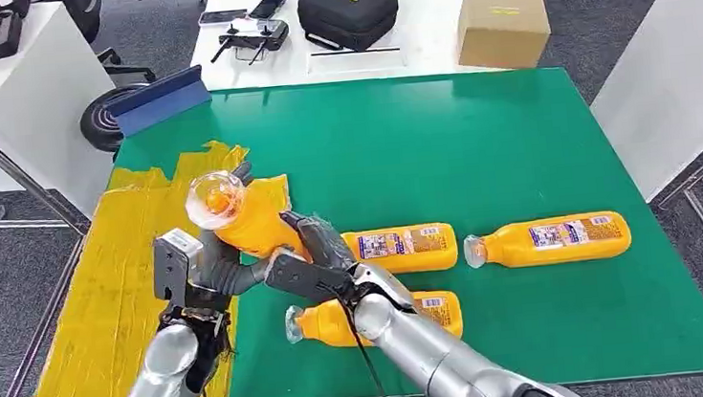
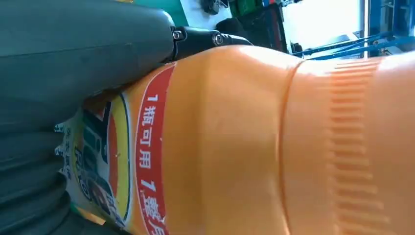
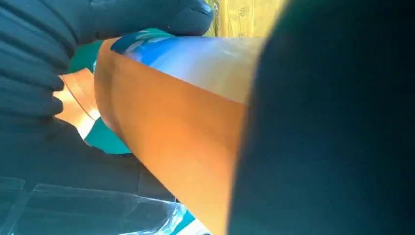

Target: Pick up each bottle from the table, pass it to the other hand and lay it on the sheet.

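Both hands are gripping one orange bottle (image 1: 246, 219) mid-handover: left hand (image 1: 202, 269) and right hand (image 1: 319, 259) fingers wrapped around it; next, right releasing, left laying it on yellow sheet (image 1: 116, 296).

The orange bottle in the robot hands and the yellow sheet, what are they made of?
Orange bottle: probably glossy plastic, with moulded ribs, a clear cap and a printed label. Yellow sheet: seemingly thin plastic film or tape, shiny and wrinkled.

The setting is a robotics lab or test room: white worktables (image 1: 248, 49) at the top of the frame carry a drone controller (image 1: 252, 37), a black equipment case (image 1: 348, 12) and a cardboard box (image 1: 503, 26) on grey carpet.
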`<state>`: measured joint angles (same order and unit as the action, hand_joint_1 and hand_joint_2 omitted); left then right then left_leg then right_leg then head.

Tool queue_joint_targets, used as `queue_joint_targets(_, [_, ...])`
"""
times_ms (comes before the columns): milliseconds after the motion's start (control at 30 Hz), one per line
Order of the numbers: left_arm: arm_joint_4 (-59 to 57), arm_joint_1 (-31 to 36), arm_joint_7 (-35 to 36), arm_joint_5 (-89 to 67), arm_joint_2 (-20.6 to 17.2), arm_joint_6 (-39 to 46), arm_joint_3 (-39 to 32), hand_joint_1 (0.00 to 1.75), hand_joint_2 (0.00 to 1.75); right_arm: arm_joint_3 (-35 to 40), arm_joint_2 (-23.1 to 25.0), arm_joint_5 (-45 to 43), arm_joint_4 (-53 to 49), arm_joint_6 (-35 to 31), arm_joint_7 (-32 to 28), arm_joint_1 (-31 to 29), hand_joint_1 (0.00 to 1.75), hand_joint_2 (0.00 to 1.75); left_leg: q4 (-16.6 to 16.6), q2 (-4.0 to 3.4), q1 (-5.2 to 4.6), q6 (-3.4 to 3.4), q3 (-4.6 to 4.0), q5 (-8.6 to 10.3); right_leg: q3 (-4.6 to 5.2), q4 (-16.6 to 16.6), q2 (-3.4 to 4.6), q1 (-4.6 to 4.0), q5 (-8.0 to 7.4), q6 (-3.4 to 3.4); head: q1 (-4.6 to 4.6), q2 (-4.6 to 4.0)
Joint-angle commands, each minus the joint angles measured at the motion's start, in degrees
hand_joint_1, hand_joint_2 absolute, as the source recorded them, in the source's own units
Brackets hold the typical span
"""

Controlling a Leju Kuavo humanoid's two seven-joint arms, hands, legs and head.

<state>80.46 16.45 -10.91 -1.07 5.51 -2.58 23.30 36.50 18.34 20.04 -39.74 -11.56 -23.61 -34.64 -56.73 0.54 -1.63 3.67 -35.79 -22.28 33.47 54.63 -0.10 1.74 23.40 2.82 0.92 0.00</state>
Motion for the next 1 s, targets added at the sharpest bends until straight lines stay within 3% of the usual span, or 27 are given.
queue_joint_targets(33, [-2.9, 2.6, 0.7, 1.6, -0.6, -1.0, 1.6, 0.0, 1.75, 7.7, 1.7, 1.4, 2.3, -2.2, 1.7, -3.5, 1.75, 1.75, -0.1, -0.13, 0.17, -0.37, 0.3, -0.22, -0.32, 0.0, 0.09, -0.16, 0.15, -0.25, -0.02, 0.0])
queue_joint_targets(333, [-3.4, 3.5, 1.2, 3.0, 0.1, -2.3, 1.7, 0.0, 1.75, 10.4, 1.7, 0.6, 2.7, -6.1, 3.1, -5.0, 1.75, 1.75, -0.1, -0.02, 0.1, -0.24, 0.09, -0.08, -0.11, 0.0, -0.01, -0.1, 0.07, -0.16, 0.0, 0.0])
queue_joint_targets(367, [-3.4, 3.6, 1.2, 3.2, 0.3, -2.4, 1.7, 0.47, 1.75, 10.5, 1.7, 0.6, 2.6, -6.1, 3.2, -4.9, 1.75, 1.75, -0.1, -0.02, 0.17, -0.36, 0.22, -0.18, -0.27, 0.0, -0.01, -0.16, 0.15, -0.24, -0.02, 0.0])
queue_joint_targets(400, [-3.4, 3.6, 1.1, 3.6, 0.5, -2.5, 1.5, 1.75, 1.75, 10.5, 1.7, 0.6, 2.6, -6.1, 3.3, -4.7, 1.75, 1.75, -0.1, -0.01, 0.12, -0.24, 0.11, -0.09, -0.14, 0.0, -0.02, -0.11, 0.08, -0.15, -0.02, 0.0])
queue_joint_targets(1000, [-4.1, 3.6, 0.9, 4.5, 0.7, -2.9, 1.1, 1.75, 1.75, 9.1, 1.7, 0.0, 2.9, -5.0, 3.3, -4.7, 1.75, 1.75, -0.1, 0.0, 0.18, -0.37, 0.27, -0.18, -0.32, 0.0, -0.04, -0.16, 0.17, -0.24, 0.0, 0.0])
